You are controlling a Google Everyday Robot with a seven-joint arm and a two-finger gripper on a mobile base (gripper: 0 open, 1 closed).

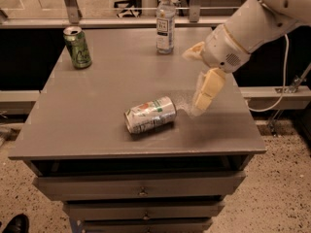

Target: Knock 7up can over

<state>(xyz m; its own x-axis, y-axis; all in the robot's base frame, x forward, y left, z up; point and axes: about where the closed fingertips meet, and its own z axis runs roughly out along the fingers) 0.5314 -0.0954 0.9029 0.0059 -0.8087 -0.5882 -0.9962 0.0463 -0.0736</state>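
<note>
Claw (198, 80) seemingly spread, beside toppled 7up can (150, 114).

Cream tool (201, 98) beside silver-white, green-printed 7up can (149, 114); grey table (97, 106); dark-green can (77, 47).

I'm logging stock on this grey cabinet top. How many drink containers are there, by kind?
Cans: 2, the 7up can lying on its side and the green can upright at the back left.
Plastic bottles: 1, the water bottle upright at the back.
Total: 3.
The gripper hangs just right of the 7up can.
</note>
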